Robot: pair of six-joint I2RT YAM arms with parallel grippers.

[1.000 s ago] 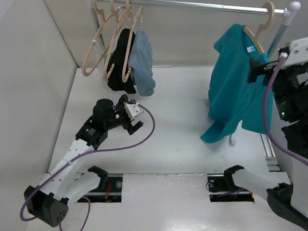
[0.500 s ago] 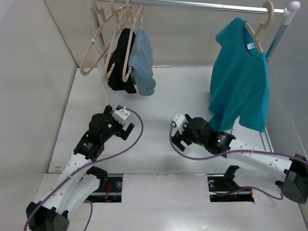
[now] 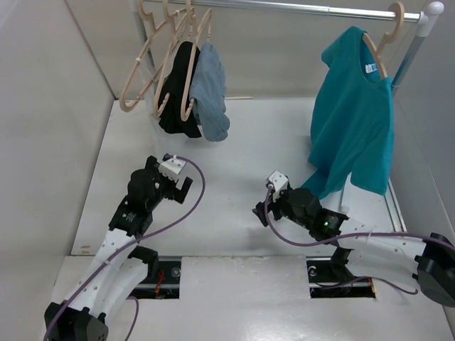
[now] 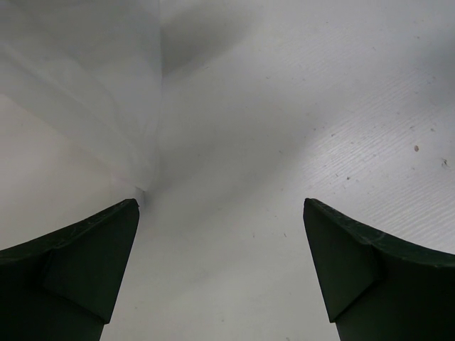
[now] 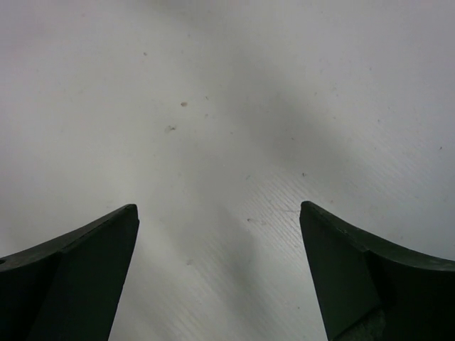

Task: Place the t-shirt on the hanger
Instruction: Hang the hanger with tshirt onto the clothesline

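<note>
The teal t-shirt (image 3: 354, 121) hangs on a pale wooden hanger (image 3: 389, 32) whose hook is over the rail at the back right. One shoulder sits higher than the other and the hem droops to the table. My left gripper (image 3: 183, 187) is open and empty, low over the table at the left, and the left wrist view shows it (image 4: 220, 206) over bare white table. My right gripper (image 3: 261, 212) is open and empty, low over the table's middle, left of the shirt's hem. The right wrist view shows it (image 5: 218, 207) over bare white table.
Several empty beige hangers (image 3: 146, 60) hang at the rail's left end (image 3: 270, 7), with a black garment (image 3: 178, 92) and a grey-blue garment (image 3: 212, 92) among them. White walls close off the left (image 3: 50, 142) and the back. Two slots (image 3: 163, 273) cut the near edge.
My right arm has come down from beside the hanging shirt to the table's middle and drawn back slightly. My left arm has pulled back toward its base. The shirt stays on the hanger.
</note>
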